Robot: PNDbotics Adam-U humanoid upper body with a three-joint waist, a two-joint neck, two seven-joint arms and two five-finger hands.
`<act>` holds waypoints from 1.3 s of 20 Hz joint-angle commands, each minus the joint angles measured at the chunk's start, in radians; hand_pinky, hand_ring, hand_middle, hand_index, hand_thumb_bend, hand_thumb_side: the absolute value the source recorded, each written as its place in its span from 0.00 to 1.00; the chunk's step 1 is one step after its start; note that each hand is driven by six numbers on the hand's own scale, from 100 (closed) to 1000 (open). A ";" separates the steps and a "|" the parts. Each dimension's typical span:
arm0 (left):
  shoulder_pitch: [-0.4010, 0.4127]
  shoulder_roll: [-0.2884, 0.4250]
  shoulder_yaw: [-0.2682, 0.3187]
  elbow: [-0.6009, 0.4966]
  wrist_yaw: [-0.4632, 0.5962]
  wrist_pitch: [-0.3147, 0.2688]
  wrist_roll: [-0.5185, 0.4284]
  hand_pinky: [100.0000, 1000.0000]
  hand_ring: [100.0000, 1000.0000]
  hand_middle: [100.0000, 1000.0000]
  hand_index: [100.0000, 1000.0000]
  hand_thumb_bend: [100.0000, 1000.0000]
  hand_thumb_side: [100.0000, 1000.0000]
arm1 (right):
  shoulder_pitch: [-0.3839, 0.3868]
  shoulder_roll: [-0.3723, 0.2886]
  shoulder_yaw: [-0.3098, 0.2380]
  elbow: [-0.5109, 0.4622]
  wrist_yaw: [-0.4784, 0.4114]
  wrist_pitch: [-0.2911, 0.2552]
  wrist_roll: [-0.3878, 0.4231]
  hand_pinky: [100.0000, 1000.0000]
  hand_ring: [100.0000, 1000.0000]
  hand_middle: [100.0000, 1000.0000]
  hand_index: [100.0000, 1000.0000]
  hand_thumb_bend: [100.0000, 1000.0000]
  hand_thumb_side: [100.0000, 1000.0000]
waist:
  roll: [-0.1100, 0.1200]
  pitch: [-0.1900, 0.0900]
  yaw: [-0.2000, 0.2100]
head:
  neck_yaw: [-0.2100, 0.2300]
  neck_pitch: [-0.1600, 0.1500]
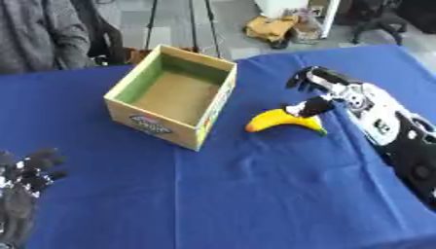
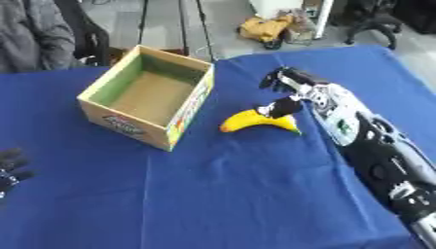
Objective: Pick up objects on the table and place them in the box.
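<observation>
Banana (image 1: 283, 120) on blue cloth, just right of the open box (image 1: 173, 98) — light, curved, smooth-skinned, likely bruises; take it mid-body. Right hand (image 1: 323, 92) over it, thumb touching, fingers curled, not yet clamped.

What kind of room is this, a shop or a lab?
Probably a lab or workshop: a table under a blue cloth holds only a box and a banana, with a bare floor, cables and an office chair behind.

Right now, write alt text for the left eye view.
The right robot hand reaches down onto a yellow banana lying on a blue tablecloth, right of an open cardboard box. The left robot hand rests at the lower left.
</observation>
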 commanded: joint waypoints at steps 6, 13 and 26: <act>-0.011 0.007 -0.004 -0.012 0.005 -0.001 -0.003 0.69 0.74 0.71 0.52 0.15 1.00 | -0.027 0.004 -0.016 0.076 0.031 -0.067 -0.029 0.68 0.70 0.70 0.74 0.23 0.32 | 0.001 -0.013 0.003 | -0.006 0.006; -0.010 0.006 -0.004 -0.011 0.005 -0.001 -0.004 0.69 0.74 0.71 0.52 0.15 1.00 | -0.024 0.011 -0.010 0.079 0.039 -0.075 -0.018 0.68 0.70 0.70 0.75 0.23 0.32 | 0.001 -0.013 0.002 | -0.007 0.008; -0.010 0.004 -0.004 -0.011 0.005 -0.002 -0.003 0.69 0.74 0.71 0.52 0.15 1.00 | -0.020 0.029 -0.003 0.094 0.071 -0.091 -0.003 0.66 0.68 0.68 0.74 0.22 0.31 | 0.003 -0.009 0.006 | -0.009 0.008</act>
